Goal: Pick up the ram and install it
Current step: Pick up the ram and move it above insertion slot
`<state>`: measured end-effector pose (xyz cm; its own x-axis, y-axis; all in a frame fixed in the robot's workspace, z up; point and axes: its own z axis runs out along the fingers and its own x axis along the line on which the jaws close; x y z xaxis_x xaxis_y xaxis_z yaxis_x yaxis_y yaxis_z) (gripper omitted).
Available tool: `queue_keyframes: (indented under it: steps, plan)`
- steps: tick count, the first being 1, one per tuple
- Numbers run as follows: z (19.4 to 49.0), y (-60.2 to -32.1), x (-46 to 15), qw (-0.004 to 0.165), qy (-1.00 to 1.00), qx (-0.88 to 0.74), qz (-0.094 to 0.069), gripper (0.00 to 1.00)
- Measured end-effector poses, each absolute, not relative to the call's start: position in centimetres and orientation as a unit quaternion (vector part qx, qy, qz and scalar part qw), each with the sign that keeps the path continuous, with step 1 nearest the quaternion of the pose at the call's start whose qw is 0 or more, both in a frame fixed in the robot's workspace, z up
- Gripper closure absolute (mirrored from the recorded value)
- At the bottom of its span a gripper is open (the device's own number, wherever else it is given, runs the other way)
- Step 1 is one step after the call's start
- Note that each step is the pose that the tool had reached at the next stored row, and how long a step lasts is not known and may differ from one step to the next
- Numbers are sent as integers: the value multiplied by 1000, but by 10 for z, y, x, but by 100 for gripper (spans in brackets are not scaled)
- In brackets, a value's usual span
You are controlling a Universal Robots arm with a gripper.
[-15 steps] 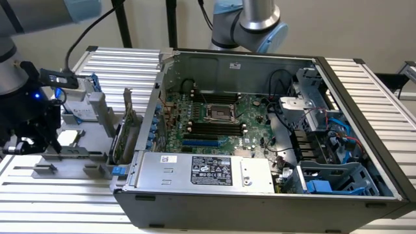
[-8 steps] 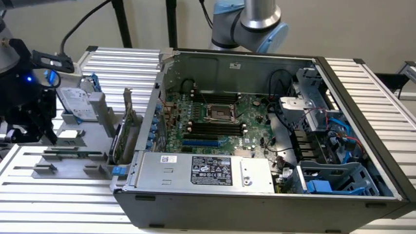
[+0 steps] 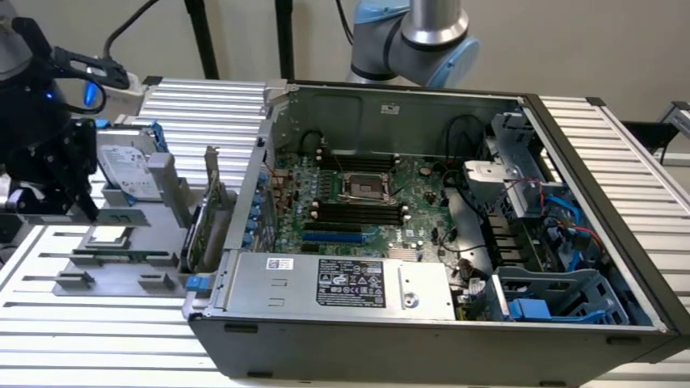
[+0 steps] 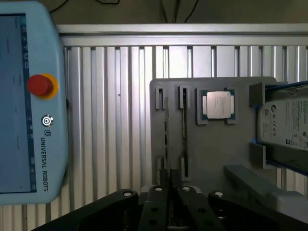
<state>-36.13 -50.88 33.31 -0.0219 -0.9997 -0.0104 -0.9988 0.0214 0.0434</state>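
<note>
Two slim slots in grey fixture [image 4: 216, 144]; one ram [image 4: 166, 134] stands edge-on in slot nearer to processor chip [image 4: 217, 104]. Step in hand, by judgement: pick-up, ram already lifted. Gripper [image 4: 171, 190] hovers over fixture, jaws drawn nearly together, ram pinched between them. Grasp calls for jaws square over thin edge. Ribbed aluminium table [image 4: 115, 120]; teach pendant [image 4: 29, 96] beside fixture; open computer case [image 3: 431, 339] on same table.
</note>
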Motion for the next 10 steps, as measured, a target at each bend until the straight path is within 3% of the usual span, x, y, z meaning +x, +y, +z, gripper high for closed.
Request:
queue_keyframes:
  steps: [10]
  plan:
    - [366,-509,-321,6,-714,700,-25,86]
